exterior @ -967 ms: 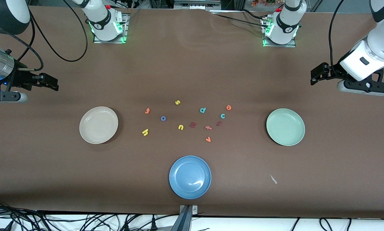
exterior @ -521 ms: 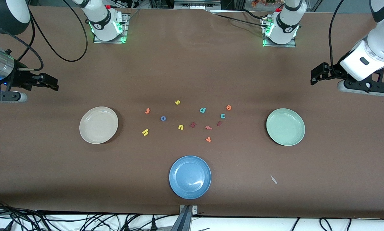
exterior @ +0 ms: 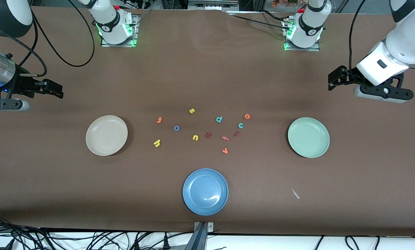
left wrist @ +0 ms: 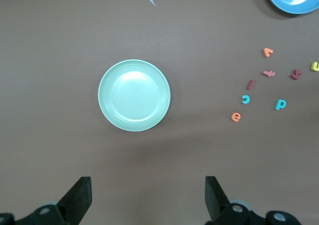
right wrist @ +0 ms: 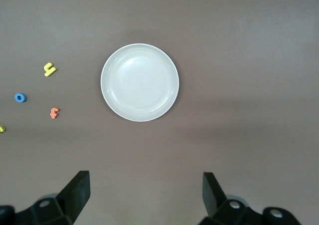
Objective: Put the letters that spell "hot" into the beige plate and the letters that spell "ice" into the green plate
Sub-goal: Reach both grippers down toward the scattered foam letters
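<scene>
A: Letters for "hot", where? Yellow h (exterior: pixel 157 143), blue o (exterior: pixel 176 128), orange t (exterior: pixel 159 120)?
B: All flat on the brown worktop (exterior: pixel 207 80), mid-table, btw the two claws, none held. Beige plate (exterior: pixel 106 135) sits beside them toward the right arm's end, under the right claw (exterior: pixel 56 91)'s reach; fingers spread, nothing in them.
A: And "ice"?
B: Dark red i (exterior: pixel 237 133), teal c (exterior: pixel 240 125), orange e (exterior: pixel 247 116) lie close together, w/ green plate (exterior: pixel 308 137) toward the left arm's end. Left claw (exterior: pixel 333 79) is in the air over bare worktop near that plate, fingers spread wide, empty.
A: Surface?
B: Plain brown mat, slightly rippled near the bases. Blue plate (exterior: pixel 205 191) nearest the front camera, cables along that edge.
</scene>
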You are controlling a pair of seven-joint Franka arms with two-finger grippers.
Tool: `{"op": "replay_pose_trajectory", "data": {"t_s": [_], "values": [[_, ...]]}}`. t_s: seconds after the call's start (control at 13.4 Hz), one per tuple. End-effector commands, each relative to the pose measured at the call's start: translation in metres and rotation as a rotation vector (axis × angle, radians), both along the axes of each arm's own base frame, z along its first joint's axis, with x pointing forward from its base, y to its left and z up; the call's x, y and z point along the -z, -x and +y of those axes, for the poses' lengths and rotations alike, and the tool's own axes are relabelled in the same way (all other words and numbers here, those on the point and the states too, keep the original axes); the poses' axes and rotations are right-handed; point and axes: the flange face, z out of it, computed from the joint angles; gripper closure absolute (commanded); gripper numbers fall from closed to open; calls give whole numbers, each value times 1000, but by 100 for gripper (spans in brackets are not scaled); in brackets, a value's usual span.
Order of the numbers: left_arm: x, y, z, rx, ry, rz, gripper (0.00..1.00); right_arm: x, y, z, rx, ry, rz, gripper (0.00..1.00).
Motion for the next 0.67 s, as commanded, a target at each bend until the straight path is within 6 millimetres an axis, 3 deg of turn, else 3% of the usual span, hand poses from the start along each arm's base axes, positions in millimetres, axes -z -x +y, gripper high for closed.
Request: {"op": "replay_pose_trajectory", "data": {"t_s": [0.0,0.15,0.3,0.45,0.6], "values": [[0,-10,-12,30,-7,2,0,2,0,4,1,4,1,0],[11,-14,-30,60,-5,19,0,2,0,13,-12,-4,2,0],[36,-23,-43,80,-9,57,0,3,0,19,-12,-40,4,0],[62,-33,-61,109,-10,96,0,25,-6,39,-58,-39,44,0],[104,-43,-99,163,-10,132,0,59,-12,64,-97,-26,113,0]]}}
